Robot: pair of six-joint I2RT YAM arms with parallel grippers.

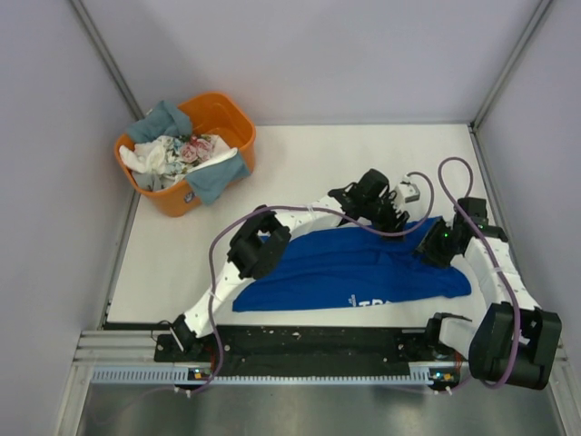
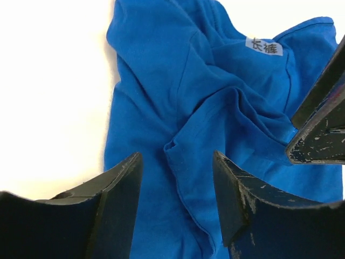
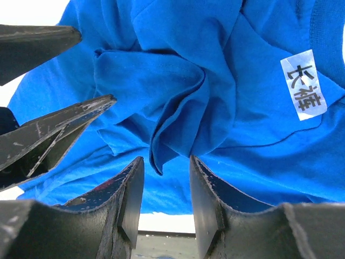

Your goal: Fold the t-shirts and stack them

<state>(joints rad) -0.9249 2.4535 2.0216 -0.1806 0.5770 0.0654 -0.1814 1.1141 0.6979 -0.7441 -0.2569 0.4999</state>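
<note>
The blue shirt (image 1: 354,272) is lying bunched on the worktop (image 1: 318,163) toward 5 o'clock, with both arms working at its collar end. The left gripper (image 2: 178,157) and right gripper (image 3: 166,159) are each straddling a raised fold, jaws open, pinching nothing. Each should be closing on one layer only, then drawing apart to flatten the cloth.
</note>
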